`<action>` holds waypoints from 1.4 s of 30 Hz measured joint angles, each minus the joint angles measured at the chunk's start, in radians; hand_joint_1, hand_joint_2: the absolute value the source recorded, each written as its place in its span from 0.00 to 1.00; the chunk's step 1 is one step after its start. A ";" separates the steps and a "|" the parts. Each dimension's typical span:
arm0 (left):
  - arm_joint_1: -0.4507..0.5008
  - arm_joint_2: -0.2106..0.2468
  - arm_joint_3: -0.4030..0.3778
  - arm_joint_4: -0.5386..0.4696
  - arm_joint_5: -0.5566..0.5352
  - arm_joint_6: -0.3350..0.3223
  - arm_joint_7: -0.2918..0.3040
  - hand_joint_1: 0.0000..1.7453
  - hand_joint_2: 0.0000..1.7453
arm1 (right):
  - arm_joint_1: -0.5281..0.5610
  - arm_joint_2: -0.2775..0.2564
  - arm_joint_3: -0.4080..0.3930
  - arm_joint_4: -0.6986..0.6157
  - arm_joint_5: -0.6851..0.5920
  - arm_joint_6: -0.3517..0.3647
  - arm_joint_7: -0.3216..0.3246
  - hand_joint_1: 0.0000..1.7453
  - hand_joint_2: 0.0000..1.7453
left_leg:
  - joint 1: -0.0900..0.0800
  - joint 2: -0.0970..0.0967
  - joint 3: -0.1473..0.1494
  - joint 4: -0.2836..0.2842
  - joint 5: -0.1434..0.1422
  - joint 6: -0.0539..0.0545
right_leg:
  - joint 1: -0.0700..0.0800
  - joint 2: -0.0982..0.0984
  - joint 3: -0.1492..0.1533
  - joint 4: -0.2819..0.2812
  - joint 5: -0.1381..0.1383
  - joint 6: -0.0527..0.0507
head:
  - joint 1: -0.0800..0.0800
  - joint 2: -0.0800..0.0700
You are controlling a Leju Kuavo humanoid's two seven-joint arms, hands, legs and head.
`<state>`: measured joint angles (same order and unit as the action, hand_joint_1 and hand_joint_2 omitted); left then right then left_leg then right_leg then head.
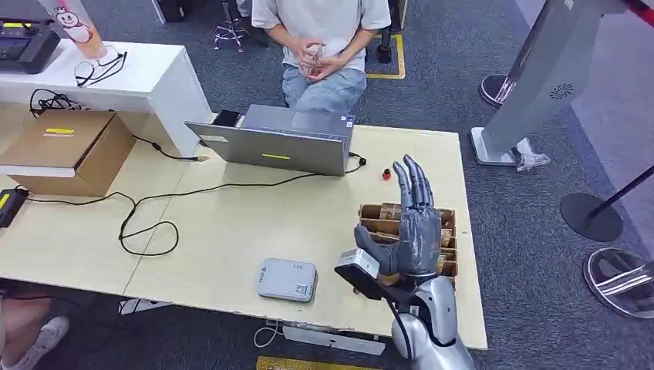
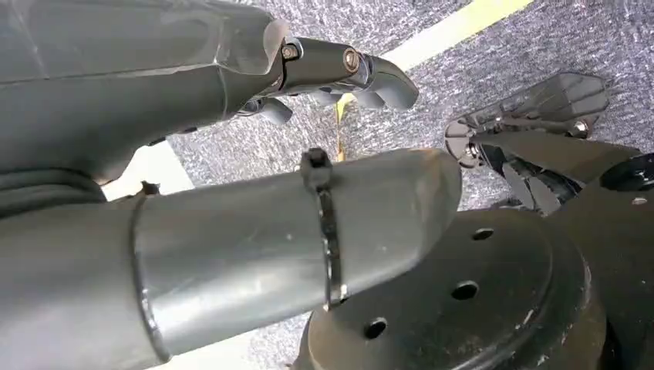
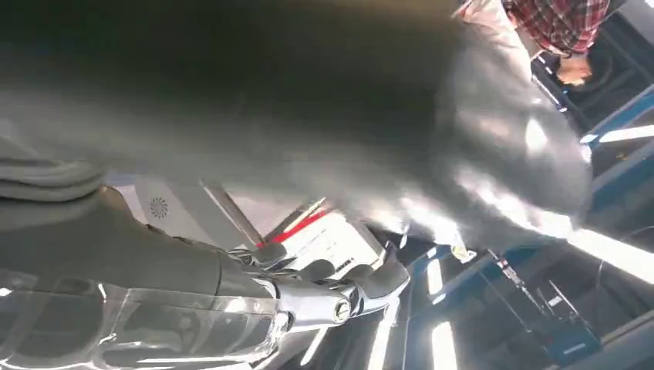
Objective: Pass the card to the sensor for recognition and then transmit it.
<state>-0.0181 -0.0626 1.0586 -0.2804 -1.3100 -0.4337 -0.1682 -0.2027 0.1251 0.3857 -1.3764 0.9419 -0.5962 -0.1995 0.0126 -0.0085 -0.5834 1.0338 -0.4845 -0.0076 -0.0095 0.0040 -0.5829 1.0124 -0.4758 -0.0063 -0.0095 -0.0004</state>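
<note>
My right hand (image 1: 412, 223) is raised above the table's right side, its palm upright and its fingers (image 1: 411, 183) spread and straight, holding nothing. Behind it sits a brown slotted cardboard box (image 1: 379, 218) with brownish pieces in its slots, mostly hidden by the hand; I cannot make out a single card. The grey flat sensor (image 1: 287, 279) lies near the table's front edge, to the left of the hand. The right wrist view looks upward past the right hand (image 3: 231, 308), whose fingers (image 3: 362, 289) hold nothing. My left hand (image 2: 231, 169) hangs low and holds nothing.
An open silver laptop (image 1: 274, 140) lies at the back of the table (image 1: 231, 223), with a black cable (image 1: 146, 223) looping across the left half. A cardboard carton (image 1: 69, 150) stands far left. A person (image 1: 322, 46) sits behind the table. A small red object (image 1: 386, 175) lies beyond the box.
</note>
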 joint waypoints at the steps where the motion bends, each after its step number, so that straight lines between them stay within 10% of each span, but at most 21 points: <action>1: 0.000 0.000 0.000 0.000 0.000 0.000 0.000 0.00 0.00 | 0.002 -0.001 0.000 0.000 -0.004 0.000 -0.003 0.00 1.00 | 0.000 0.000 0.000 0.000 0.000 0.000 | 0.000 0.000 0.000 0.000 0.000 0.000 | 0.000 0.000; 42: 0.013 -0.015 0.016 -0.034 -0.030 -0.015 -0.002 0.00 0.00 | 0.082 -0.033 0.004 -0.013 0.142 0.042 0.035 0.00 1.00 | 0.000 0.000 0.000 0.000 0.000 0.000 | 0.000 0.000 0.000 0.000 0.000 0.000 | 0.000 0.000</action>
<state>-0.0055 -0.0774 1.0742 -0.3140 -1.3401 -0.4482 -0.1698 -0.1202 0.0919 0.3895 -1.3893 1.0842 -0.5547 -0.1644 0.0126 -0.0083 -0.5834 1.0338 -0.4848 -0.0072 -0.0096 0.0041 -0.5831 1.0122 -0.4759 -0.0062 -0.0095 -0.0004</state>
